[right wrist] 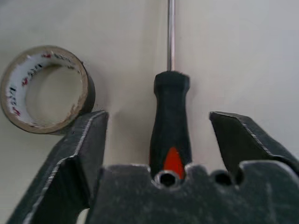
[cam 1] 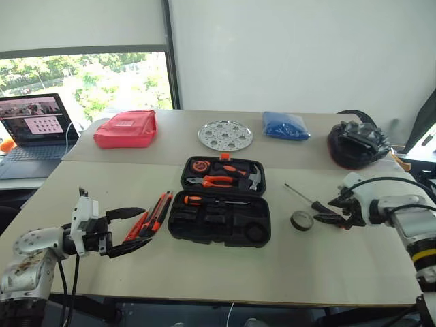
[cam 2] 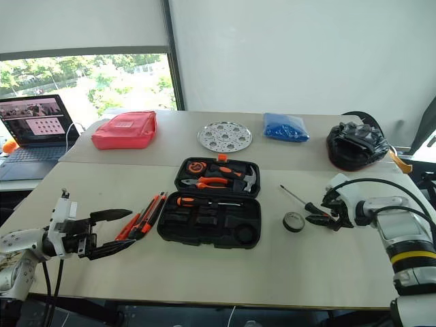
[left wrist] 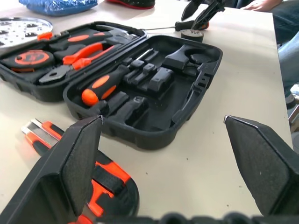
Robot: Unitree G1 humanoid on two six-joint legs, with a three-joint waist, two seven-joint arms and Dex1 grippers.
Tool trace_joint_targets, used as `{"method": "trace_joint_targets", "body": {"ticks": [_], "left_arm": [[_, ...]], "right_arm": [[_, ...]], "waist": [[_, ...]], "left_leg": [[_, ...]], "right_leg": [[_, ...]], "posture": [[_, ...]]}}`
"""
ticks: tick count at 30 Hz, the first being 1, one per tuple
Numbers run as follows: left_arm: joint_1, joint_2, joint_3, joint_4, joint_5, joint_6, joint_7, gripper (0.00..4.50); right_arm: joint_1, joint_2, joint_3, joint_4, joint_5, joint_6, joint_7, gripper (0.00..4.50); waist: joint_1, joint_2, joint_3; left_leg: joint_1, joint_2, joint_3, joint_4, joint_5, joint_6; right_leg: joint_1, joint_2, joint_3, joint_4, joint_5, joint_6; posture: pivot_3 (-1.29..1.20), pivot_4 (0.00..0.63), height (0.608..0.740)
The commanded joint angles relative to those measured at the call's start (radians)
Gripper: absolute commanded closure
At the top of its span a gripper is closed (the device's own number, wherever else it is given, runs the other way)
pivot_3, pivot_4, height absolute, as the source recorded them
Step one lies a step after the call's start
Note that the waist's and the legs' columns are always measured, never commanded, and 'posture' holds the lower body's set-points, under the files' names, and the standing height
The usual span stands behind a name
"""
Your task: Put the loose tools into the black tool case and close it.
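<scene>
Right of the open tool case [cam 1: 219, 210], at 3 o'clock, your right gripper [right wrist: 159, 135] straddles the screwdriver [right wrist: 171, 122] with jaws apart, not yet clamped, lined up for pickup, while your left gripper [left wrist: 163, 163] gapes wide and empty.

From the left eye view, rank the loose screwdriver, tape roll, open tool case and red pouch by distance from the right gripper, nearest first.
Right gripper is open.
1. Loose screwdriver: its handle lies between the fingers.
2. Tape roll: just beside the gripper, toward the case.
3. Black tool case: table centre, open.
4. Red pouch: far-left corner.
</scene>
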Motion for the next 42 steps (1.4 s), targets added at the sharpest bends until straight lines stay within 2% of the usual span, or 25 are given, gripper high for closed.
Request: {"method": "trace_joint_targets", "body": {"ticks": [1, 5, 6, 8, 11, 14, 18, 21, 26, 30, 42], "left_arm": [[0.008, 0.009, 0.024, -0.034, -0.016, -0.018, 0.010, 0.00], [0.023, 0.003, 0.024, -0.053, -0.017, -0.021, 0.024, 0.00], [0.030, 0.000, 0.025, -0.062, -0.018, -0.020, 0.029, 0.00], [0.044, -0.005, 0.026, -0.078, -0.023, -0.019, 0.039, 0.00], [0.076, -0.014, 0.051, -0.102, -0.040, -0.010, 0.064, 0.00], [0.100, -0.018, 0.059, -0.108, -0.043, -0.016, 0.076, 0.00], [0.106, -0.029, 0.057, -0.105, -0.042, -0.015, 0.091, 0.00], [0.107, -0.039, 0.051, -0.110, -0.040, -0.016, 0.103, 0.00], [0.115, -0.052, 0.048, -0.130, -0.040, -0.008, 0.119, 0.00], [0.124, -0.058, 0.048, -0.143, -0.041, -0.006, 0.128, 0.00], [0.132, -0.061, 0.045, -0.138, -0.033, -0.016, 0.138, 0.00]], "right_arm": [[-0.065, -0.005, 0.002, 0.113, -0.064, -0.071, 0.003, 2.03], [-0.089, -0.014, -0.021, 0.149, -0.075, -0.137, 0.026, 3.40], [-0.089, -0.020, -0.033, 0.145, -0.073, -0.152, 0.029, 3.52], [-0.083, -0.040, -0.056, 0.115, -0.053, -0.166, 0.067, 3.52], [-0.046, -0.113, -0.109, -0.104, 0.061, -0.136, 0.261, 3.52], [-0.076, -0.125, -0.101, -0.243, 0.074, -0.071, 0.283, 3.52], [-0.166, -0.050, 0.000, -0.403, 0.035, 0.034, 0.268, 3.52], [-0.229, 0.056, 0.091, -0.476, 0.010, 0.098, 0.255, 3.52], [-0.307, 0.220, 0.247, -0.452, -0.089, 0.171, 0.197, 3.52], [-0.342, 0.301, 0.303, -0.396, -0.139, 0.184, 0.161, 3.52], [-0.315, 0.333, 0.383, -0.348, -0.204, 0.151, 0.192, 3.52]], "waist": [[-0.002, 0.000, 0.000], [-0.004, 0.000, 0.000], [-0.005, 0.000, 0.000], [-0.007, 0.001, 0.001], [-0.007, 0.007, 0.004], [-0.012, 0.010, 0.006], [-0.023, 0.010, 0.006], [-0.028, 0.009, 0.006], [-0.024, 0.009, 0.006], [-0.008, 0.009, 0.006], [-0.010, 0.008, 0.006]], "left_leg": [[0.000, 0.000, 0.000, 0.000, 0.000, 0.000], [0.001, 0.000, 0.000, 0.000, 0.000, 0.000], [0.001, 0.000, 0.000, 0.000, 0.000, 0.000], [0.001, 0.000, 0.000, 0.000, 0.000, 0.000], [0.000, 0.000, 0.000, 0.000, 0.000, 0.000], [0.000, 0.001, 0.000, 0.000, 0.000, 0.000], [0.004, 0.002, 0.000, 0.000, 0.000, -0.001], [0.006, 0.002, 0.000, 0.000, 0.001, -0.001], [0.002, 0.001, -0.001, 0.001, 0.002, -0.002], [-0.001, 0.001, -0.003, 0.001, 0.002, -0.002], [0.000, 0.001, -0.005, 0.001, 0.002, -0.002]], "right_leg": [[0.000, 0.000, 0.000, 0.000, 0.000, 0.000], [0.001, 0.000, 0.000, 0.000, 0.001, 0.000], [0.001, 0.000, 0.000, 0.000, 0.001, 0.000], [0.001, 0.000, 0.000, 0.000, 0.001, 0.000], [0.000, 0.000, 0.000, 0.000, 0.001, 0.000], [0.000, 0.000, 0.000, 0.000, 0.001, 0.000], [0.001, 0.002, 0.000, 0.003, 0.002, -0.002], [0.002, 0.003, 0.000, 0.005, 0.003, -0.003], [-0.001, 0.003, 0.000, 0.006, 0.003, -0.003], [-0.003, 0.001, -0.002, 0.006, 0.003, -0.003], [-0.002, 0.001, -0.004, 0.006, 0.003, -0.003]], "posture": [[0.00, 0.150, 0.740], [0.00, 0.150, 0.740], [0.00, 0.150, 0.740], [0.00, 0.150, 0.740], [0.00, 0.150, 0.740], [0.00, 0.150, 0.740], [0.00, 0.150, 0.740], [0.00, 0.150, 0.740], [0.00, 0.150, 0.740], [0.00, 0.150, 0.740], [0.00, 0.150, 0.740]]}}
